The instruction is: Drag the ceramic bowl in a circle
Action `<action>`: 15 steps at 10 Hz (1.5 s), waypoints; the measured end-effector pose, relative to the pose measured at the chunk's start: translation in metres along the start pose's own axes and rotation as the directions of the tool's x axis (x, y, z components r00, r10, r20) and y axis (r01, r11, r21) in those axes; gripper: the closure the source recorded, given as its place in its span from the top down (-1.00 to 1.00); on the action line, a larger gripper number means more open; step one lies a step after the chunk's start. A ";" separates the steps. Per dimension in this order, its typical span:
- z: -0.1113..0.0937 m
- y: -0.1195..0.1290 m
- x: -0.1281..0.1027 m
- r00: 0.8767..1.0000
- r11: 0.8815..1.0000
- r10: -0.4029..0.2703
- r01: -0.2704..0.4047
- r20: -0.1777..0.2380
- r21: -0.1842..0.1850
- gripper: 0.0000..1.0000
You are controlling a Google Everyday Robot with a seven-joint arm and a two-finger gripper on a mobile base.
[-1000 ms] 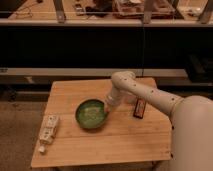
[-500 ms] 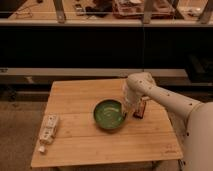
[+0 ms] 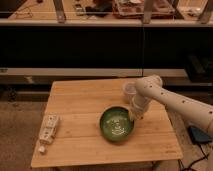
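Observation:
The ceramic bowl [image 3: 117, 124], round, shallow and glossy green with a paler speckled inside, sits on the wooden table [image 3: 80, 102], right of the middle. My gripper [image 3: 134, 116] reaches down from the right and is shut on the bowl's right rim. The white arm [image 3: 165, 97] crosses the table's right side and hides part of the surface behind the bowl.
A small translucent white cup [image 3: 128, 90] stands just behind the gripper, close to the arm. A white packet [image 3: 48, 129] lies near the table's left front edge. A dark shelf front [image 3: 100, 47] runs behind the table.
The bowl has slid to the right and a little toward the front edge, with my gripper on its rim moving along with it.

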 end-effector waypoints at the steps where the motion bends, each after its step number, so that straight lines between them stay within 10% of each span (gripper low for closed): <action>1: 0.003 -0.006 -0.013 0.999 0.999 -0.050 0.050 0.016 -0.001 -1.00; 8: 0.030 -0.119 -0.052 0.949 0.950 -0.306 0.301 0.070 0.078 -1.00; 15: 0.042 -0.224 -0.010 0.941 0.926 -0.334 0.316 0.058 0.206 -1.00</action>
